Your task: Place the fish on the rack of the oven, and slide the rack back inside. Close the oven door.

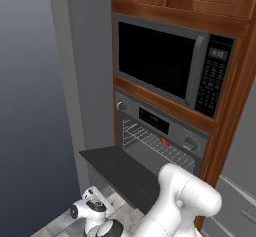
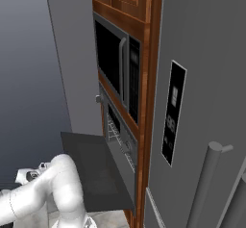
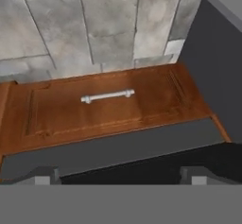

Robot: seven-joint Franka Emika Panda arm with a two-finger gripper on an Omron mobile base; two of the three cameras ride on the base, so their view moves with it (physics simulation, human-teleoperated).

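- Nearest the base cameras, the white arm with dark joints bends low in front of the cabinet column, its wrist end reaching down towards the pale stone-tiled floor.
- Low down below the oven door, the robot's hand shows its two small dark fingertips set wide apart with nothing between them; it holds nothing.
- Ahead of the hand lies a brown wooden drawer front with a short silver bar handle, and grey stone tiles beyond it.
- A wide dark grey-black oven door hangs partly open, slanting up and out from the bottom of the oven.
- Set in the cabinet column, the built-in dark grey oven has a control strip with a round knob at each end and a small dark display between them.
- Inside the open cavity, the flat silver wire rack sits within the oven, reaching to about its front edge.
- On that rack, towards its right side, lies the small slim red fish.
- Above the oven sits a black-windowed microwave with a keypad on its right.
- To the right stands a tall grey refrigerator with a dark panel on its door.
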